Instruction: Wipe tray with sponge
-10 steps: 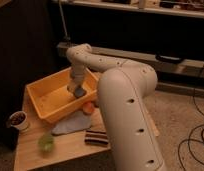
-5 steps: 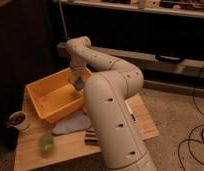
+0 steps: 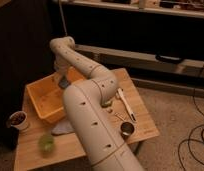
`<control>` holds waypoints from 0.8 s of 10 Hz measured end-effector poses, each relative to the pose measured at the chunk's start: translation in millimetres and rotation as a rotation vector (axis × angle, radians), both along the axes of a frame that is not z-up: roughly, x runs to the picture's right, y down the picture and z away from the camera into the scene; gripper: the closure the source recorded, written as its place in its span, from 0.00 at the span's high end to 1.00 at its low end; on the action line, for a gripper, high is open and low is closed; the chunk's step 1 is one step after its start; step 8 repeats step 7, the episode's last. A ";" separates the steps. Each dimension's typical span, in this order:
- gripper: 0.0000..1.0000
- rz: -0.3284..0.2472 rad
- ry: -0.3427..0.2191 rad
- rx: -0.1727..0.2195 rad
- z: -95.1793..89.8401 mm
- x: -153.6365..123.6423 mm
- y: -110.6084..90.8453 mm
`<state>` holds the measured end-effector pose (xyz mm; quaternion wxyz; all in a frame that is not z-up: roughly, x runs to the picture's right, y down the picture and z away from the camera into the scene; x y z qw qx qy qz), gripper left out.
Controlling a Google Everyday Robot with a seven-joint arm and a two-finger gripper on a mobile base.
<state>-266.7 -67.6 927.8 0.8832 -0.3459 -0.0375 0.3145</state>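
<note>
Gripper (image 3: pixel 64 81), its grip not discernible, had moved level over the tray (image 3: pixel 41 102) toward the tub's one o'clock corner, while the sponge could not be made out, suggesting the wiping stroke was ending or resetting.

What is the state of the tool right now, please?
Tool: over the tray, near its far wall; whether it holds anything cannot be told.
</note>
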 end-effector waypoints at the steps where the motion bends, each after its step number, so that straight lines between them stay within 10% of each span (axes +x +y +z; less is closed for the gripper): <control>1: 0.00 -0.003 -0.039 -0.002 -5.8 -9.7 7.7; 5: 0.00 -0.049 -0.199 -0.029 -44.1 -24.7 58.2; 8: 0.00 -0.067 -0.208 -0.046 -55.5 -8.1 82.3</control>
